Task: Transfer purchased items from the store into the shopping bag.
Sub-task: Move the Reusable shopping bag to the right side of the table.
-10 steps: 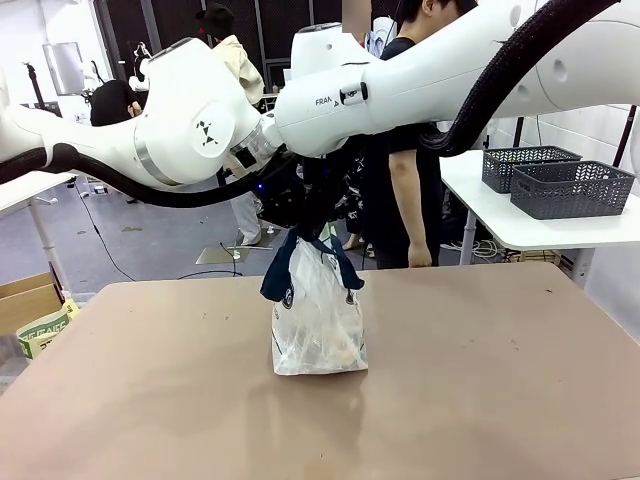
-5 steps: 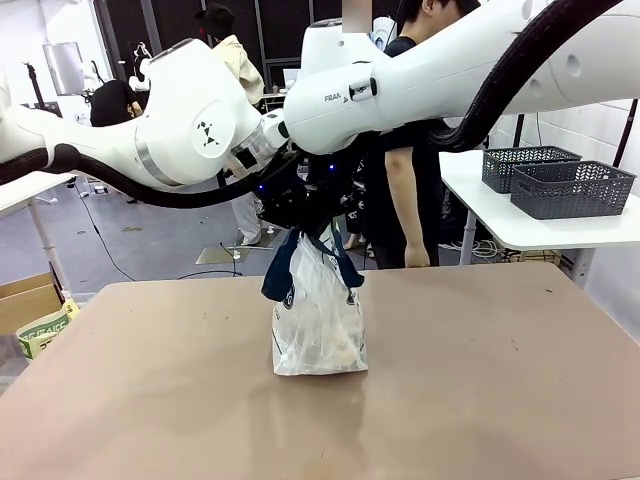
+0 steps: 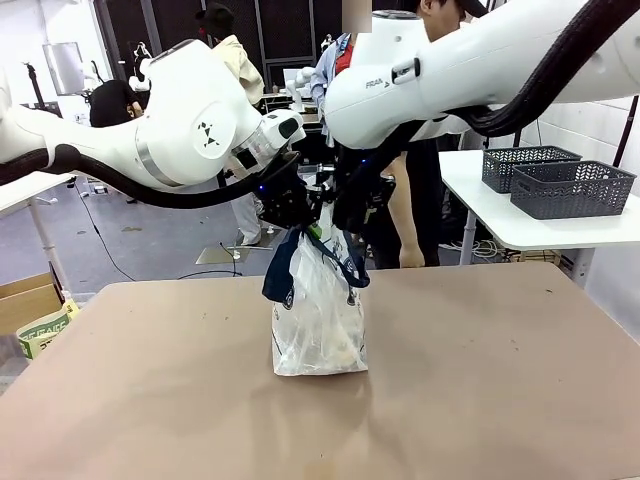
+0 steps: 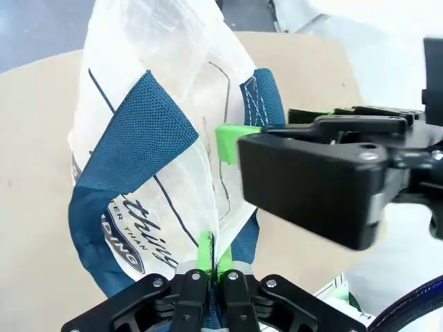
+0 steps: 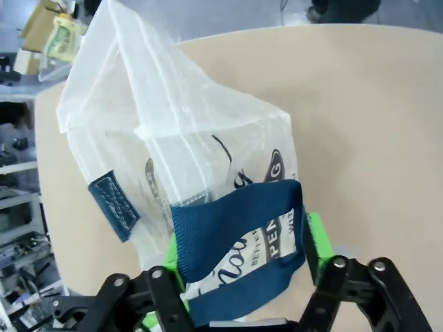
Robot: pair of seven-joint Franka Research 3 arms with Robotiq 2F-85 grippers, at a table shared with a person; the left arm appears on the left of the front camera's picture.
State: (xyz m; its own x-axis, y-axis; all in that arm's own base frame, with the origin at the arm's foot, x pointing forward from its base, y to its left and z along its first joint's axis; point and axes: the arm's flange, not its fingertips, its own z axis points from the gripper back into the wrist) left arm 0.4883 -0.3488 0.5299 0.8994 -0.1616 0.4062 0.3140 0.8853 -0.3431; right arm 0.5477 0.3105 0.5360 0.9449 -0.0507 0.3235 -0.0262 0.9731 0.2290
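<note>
Since a second ago, right arm swung off to the right and lifted, with its right claw [image 3: 352, 212] now just right of the bag top instead of right over it. More of the person [image 3: 400, 205] at the far side shows behind it now. Shopping bag [image 3: 318, 315] in the same spot, in the middle of the tan surface [image 3: 500, 380], standing up, top a bit more pulled out to the right.

Left claw [image 4: 210, 259] pressed together, pinching a navy strap handle of the shopping bag, green pads nearly touching with the strap between. Seen from the front, left claw [image 3: 290, 210] just above the bag, holding its top up.

Right claw [image 5: 242, 249] spread wide, a navy strap handle [image 5: 239, 238] lying across the gap between its green pads. Strap against the left pad; cannot tell if the right pad touches it too. Not squeezing it.

Purchased items [image 3: 335, 345] down in the bottom of the bag, pale yellow shapes through the plastic, too blurry to tell apart.

Two grey mesh baskets [image 3: 560, 182] on a white table far right.
</note>
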